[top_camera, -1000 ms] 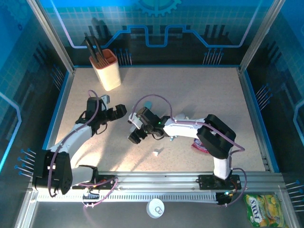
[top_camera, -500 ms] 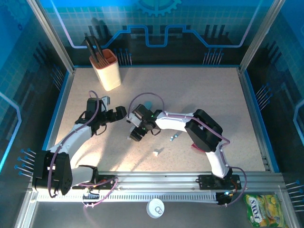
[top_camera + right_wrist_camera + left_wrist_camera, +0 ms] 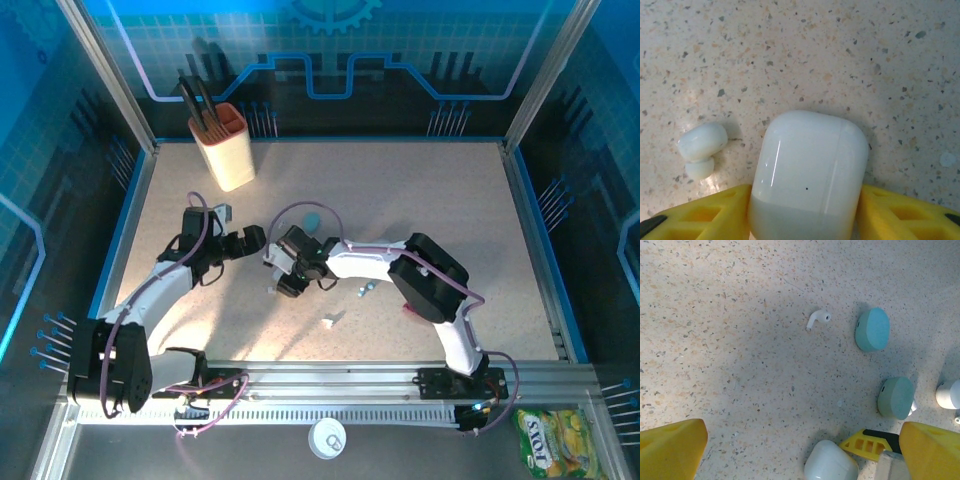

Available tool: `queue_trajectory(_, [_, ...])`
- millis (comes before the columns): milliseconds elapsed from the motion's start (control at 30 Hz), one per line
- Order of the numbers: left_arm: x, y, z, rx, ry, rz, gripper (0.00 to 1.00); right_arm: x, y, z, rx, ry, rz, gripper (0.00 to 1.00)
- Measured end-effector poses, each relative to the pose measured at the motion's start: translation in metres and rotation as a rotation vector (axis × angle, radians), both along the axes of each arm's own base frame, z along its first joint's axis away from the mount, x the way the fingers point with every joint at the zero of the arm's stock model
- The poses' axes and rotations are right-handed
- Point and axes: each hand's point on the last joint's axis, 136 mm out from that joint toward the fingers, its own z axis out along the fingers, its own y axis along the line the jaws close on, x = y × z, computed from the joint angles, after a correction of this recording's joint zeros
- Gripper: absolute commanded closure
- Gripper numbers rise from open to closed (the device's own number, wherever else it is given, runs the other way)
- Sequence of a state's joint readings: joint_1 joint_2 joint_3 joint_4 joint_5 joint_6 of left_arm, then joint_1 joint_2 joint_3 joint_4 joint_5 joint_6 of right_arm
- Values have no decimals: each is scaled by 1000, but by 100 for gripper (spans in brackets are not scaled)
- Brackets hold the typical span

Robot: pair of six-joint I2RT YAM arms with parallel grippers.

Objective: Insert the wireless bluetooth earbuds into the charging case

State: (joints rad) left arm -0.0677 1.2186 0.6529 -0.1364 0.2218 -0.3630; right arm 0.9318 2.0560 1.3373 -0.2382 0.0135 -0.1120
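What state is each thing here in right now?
White case: lid closed, flat on the table.
Right gripper: shut on the white case.
Left gripper: open, empty.
Round earbud: loose on table, beside white case.
Stemmed earbud: loose on table.
Teal case: closed.
Tool cup: upright.

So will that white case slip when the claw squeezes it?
Probably a bit: the white case looks glossy, with bright streaks. Its rounded sides might let it squirt out from the right claw flanking it.

Left gripper (image 3: 248,238): centre-left of top view, jaws fully apart. Right arm (image 3: 372,262): extended left across centre. Right gripper (image 3: 284,282): fingers (image 3: 705,215) pressed against both sides of case (image 3: 807,160)
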Motion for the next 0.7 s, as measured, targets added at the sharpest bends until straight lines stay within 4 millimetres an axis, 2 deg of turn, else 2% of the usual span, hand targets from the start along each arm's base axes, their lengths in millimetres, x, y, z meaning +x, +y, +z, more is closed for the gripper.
queue_trajectory(167, [-5,0,-2,4,21,-1,1,-5,-22,5,40,-9,30,46])
queue_trajectory(300, [-14,-3,-1,-12,51,-20,1,3,-34,29,100,-70,56,49])
queue_trajectory(400, [-19,-9,8,-24,52,-42,1,13,-38,52,161,-109,59,38])
queue_trajectory(500, [-22,-13,19,-30,29,-55,1,21,-38,67,205,-137,74,31])
queue_trajectory(700, [-24,-13,22,-32,28,-53,1,13,-26,55,204,-102,125,26])
